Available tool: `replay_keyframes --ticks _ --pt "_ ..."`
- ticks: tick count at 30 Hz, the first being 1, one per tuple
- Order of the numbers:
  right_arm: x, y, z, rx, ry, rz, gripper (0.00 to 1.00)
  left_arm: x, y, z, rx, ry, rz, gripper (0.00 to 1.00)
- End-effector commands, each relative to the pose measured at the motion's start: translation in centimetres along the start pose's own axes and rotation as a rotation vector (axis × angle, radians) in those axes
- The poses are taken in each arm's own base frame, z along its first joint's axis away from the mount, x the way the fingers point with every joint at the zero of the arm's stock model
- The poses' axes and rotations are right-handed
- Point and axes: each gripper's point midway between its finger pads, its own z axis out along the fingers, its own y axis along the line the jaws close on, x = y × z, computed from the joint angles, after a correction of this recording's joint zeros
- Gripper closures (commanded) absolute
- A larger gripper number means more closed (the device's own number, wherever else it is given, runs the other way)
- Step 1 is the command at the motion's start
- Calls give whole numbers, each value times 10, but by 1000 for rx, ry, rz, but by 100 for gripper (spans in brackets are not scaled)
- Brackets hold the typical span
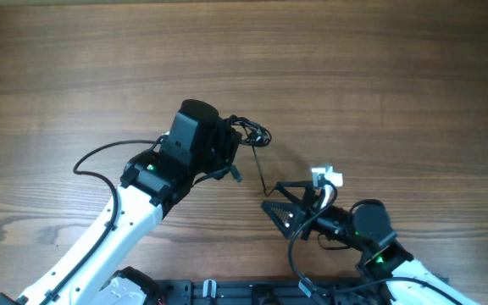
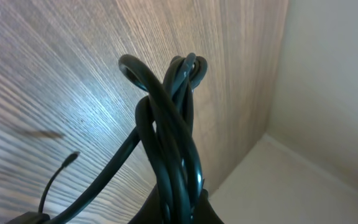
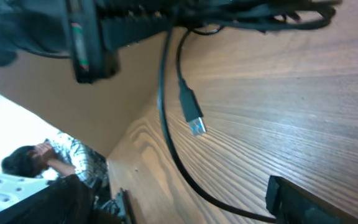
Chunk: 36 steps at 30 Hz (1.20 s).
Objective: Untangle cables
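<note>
The cables (image 1: 252,134) are a tight black bundle held up off the wooden table (image 1: 379,76) by my left gripper (image 1: 227,151), which is shut on them. In the left wrist view the twisted loops (image 2: 173,137) rise straight out of the jaws (image 2: 182,208). One strand (image 1: 261,169) runs from the bundle down to my right gripper (image 1: 271,196), whose fingers are spread apart. In the right wrist view that strand (image 3: 166,143) curves to the right finger (image 3: 291,199). A plug with a silvery tip (image 3: 192,118) hangs beside it.
A white piece (image 1: 327,176) sits on the right wrist. Thick black arm wires (image 1: 100,157) loop at the left arm. The table's near edge holds a black base rail (image 1: 252,292). A person (image 3: 36,158) shows beyond the table edge.
</note>
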Motion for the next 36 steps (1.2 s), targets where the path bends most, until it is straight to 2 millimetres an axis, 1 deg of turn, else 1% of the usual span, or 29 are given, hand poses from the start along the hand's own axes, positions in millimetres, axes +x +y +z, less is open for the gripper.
replay_keyframes --ticks 1,3,4,5,6,7,8,9,11,12,13,14,15,17,21,23,26,27,28,30,34,36 --pt "-8 -12 10 82 -44 -20 9 16 -10 -9 28 73 -76 96" --pt "-10 -11 16 70 -40 -21 18 21 -9 -9 23 92 -72 96" --pt "-10 -10 18 63 -40 -19 25 22 -8 -9 22 97 -69 96" --pt "-9 -8 20 45 -32 -22 34 23 -8 -9 21 98 -68 96" --pt "-8 -5 21 26 -24 -23 47 23 -8 -9 21 98 -68 96" --pt "-5 -3 22 7 -10 -16 65 23 -8 -9 21 97 -68 96" --pt "-2 1 23 -13 8 10 86 23 -8 -9 22 97 -58 96" --pt "0 2 23 -22 18 42 95 22 -8 -9 24 96 -16 96" --pt "-1 8 22 -48 22 89 96 21 -8 -8 32 87 172 96" --pt "-1 18 21 -96 35 89 95 21 -6 -8 36 83 398 95" --pt "-1 28 19 -145 49 86 96 21 -5 -8 37 82 547 96" --pt "-1 36 17 -186 65 87 96 20 -1 -8 26 82 689 96" --pt "0 42 15 -218 79 85 96 19 4 -8 6 82 756 96" --pt "1 42 12 -229 103 97 96 14 13 -8 -36 72 813 96" --pt "2 41 9 -244 133 132 96 11 15 -8 -43 66 972 96" --pt "-6 44 3 -274 132 163 95 11 17 -8 -48 72 1075 96" --pt "-22 49 -8 -325 121 186 96 10 23 -9 -68 86 1178 96" --pt "-30 48 -14 -334 106 201 96 9 28 -9 -86 98 1227 96" --pt "-38 43 -17 -322 87 232 96 8 33 -10 -105 111 1267 96" --pt "-47 34 -21 -294 59 288 96 7 38 -11 -127 121 1293 96" --pt "-54 29 -21 -275 34 365 96 7 39 -9 -130 126 1313 96" --pt "-61 27 -20 -265 -6 395 96 7 42 -9 -138 135 1341 96"
